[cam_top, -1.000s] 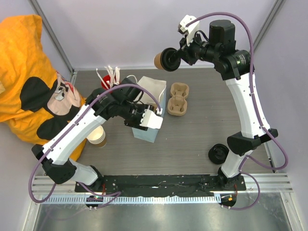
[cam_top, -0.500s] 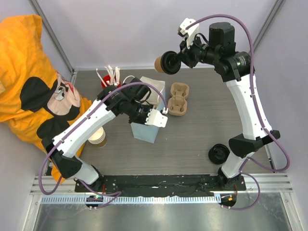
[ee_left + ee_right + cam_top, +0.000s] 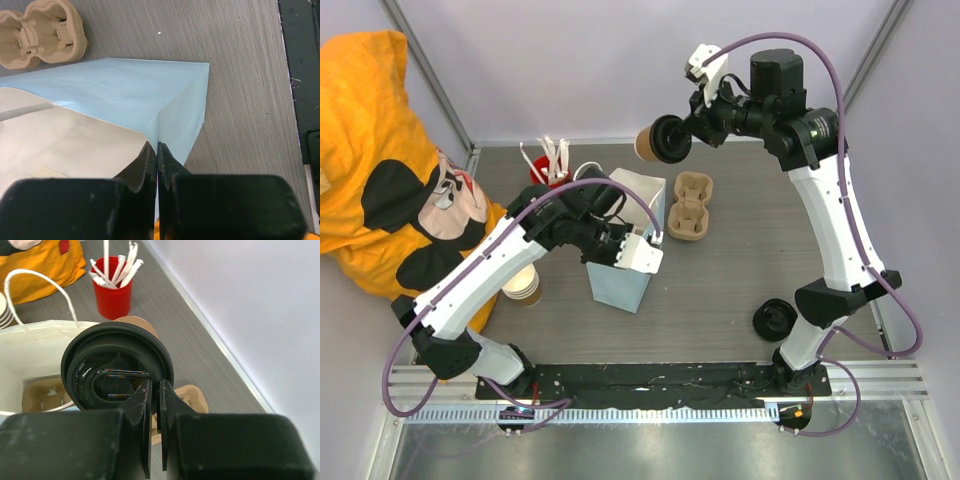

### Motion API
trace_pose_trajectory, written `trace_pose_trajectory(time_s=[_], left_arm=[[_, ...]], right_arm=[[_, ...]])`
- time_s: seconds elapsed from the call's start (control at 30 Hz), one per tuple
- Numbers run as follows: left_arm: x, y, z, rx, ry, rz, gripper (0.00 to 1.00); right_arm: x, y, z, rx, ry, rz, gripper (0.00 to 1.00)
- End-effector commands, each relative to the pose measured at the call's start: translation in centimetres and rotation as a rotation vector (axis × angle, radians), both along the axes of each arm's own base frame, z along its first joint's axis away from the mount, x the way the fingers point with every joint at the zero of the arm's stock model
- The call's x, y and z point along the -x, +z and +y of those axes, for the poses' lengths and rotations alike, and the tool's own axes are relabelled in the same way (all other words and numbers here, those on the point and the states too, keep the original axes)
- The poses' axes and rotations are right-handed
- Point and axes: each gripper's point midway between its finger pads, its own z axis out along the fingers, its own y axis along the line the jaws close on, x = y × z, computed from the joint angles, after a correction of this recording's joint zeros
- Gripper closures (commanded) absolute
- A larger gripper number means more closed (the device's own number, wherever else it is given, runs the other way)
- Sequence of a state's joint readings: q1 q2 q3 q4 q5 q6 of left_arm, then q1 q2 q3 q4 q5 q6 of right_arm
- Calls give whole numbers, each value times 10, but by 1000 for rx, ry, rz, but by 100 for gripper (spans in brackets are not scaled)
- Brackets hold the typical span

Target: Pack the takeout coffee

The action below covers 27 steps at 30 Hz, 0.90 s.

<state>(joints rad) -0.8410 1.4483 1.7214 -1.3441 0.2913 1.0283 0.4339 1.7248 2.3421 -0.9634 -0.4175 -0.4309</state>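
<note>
Your takeout coffee (image 3: 117,367) hangs in the air tipped on its side, the rim of its black lid pinched in the right jaws, which are nearly shut on it. Below and ahead of those jaws stands the open pale blue bag (image 3: 125,95); the left jaws are closed tight on its near rim. Beyond the left jaws a cup carrier (image 3: 42,32) lies on the bench (image 3: 240,60), beside the bag

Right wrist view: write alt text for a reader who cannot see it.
The right gripper pinches the takeout coffee by the rim of its black lid, cup tipped sideways, lid facing the camera. Behind it are the open pale paper bag and a red cup of white sticks.
</note>
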Motion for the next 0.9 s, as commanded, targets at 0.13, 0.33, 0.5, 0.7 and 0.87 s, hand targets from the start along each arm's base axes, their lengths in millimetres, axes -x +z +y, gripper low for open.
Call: trace_pose_trajectory(time_s=[0.13,0.33,0.5,0.7,0.87], left_arm=[[18,5,9,25,13,3,74],[6,20,12,58,74,-78,38],[-10,61,14,151,138,-205,29],[-20,103,28,276,230,-276,13],[-33,118,38,360,317,-317,7]], right_arm=[[41,12,26,-14,121,11,99],[66,-2,49,16,203,68,99],[91,-13,63,32,283,126,99],[101,-24,65,80,303,145,99],[101,-47,79,132,323,182,99]])
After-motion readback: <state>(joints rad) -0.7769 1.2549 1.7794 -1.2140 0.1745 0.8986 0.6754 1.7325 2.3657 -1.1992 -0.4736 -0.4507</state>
